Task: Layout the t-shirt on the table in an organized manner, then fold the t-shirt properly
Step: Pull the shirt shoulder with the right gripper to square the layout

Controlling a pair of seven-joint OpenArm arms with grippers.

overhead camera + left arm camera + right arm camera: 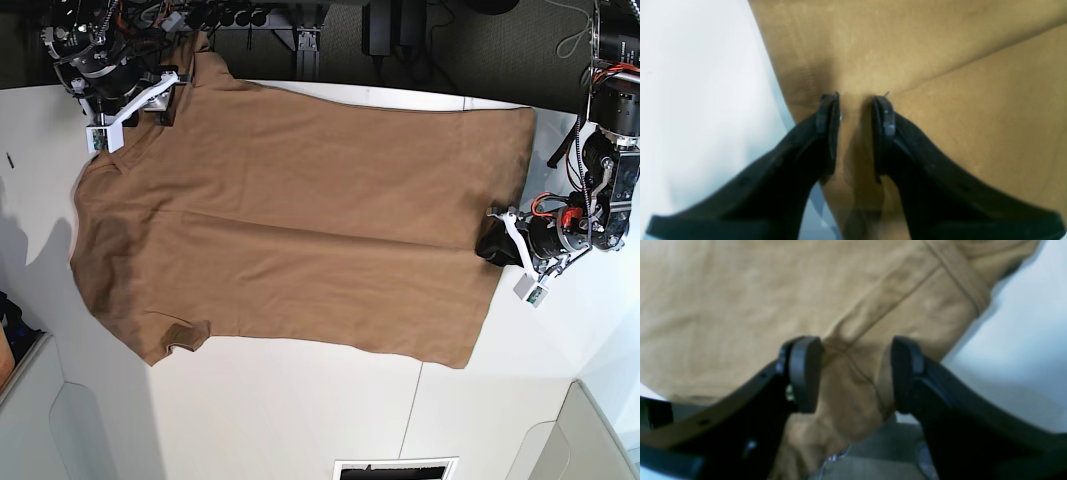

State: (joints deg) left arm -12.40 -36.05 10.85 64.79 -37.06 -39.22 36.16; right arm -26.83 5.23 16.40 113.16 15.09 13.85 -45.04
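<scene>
1. The t-shirt (300, 220) lies spread almost flat across the middle of the white tabletop (300, 420), in the base view.
2. The laying-out step looks nearly done.
3. The left gripper (856, 106) has its jaws part open over the shirt's hem at the right side.
4. The right gripper (857, 373) sits at the upper left, jaws wide apart around a sleeve, holding nothing.
5. Next, it likely must smooth that sleeve, then start folding.

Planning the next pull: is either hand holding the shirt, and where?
Left hand hovers part open over the t-shirt's bottom hem, not gripping. Right hand stands open around the sleeve, not gripping.
</scene>
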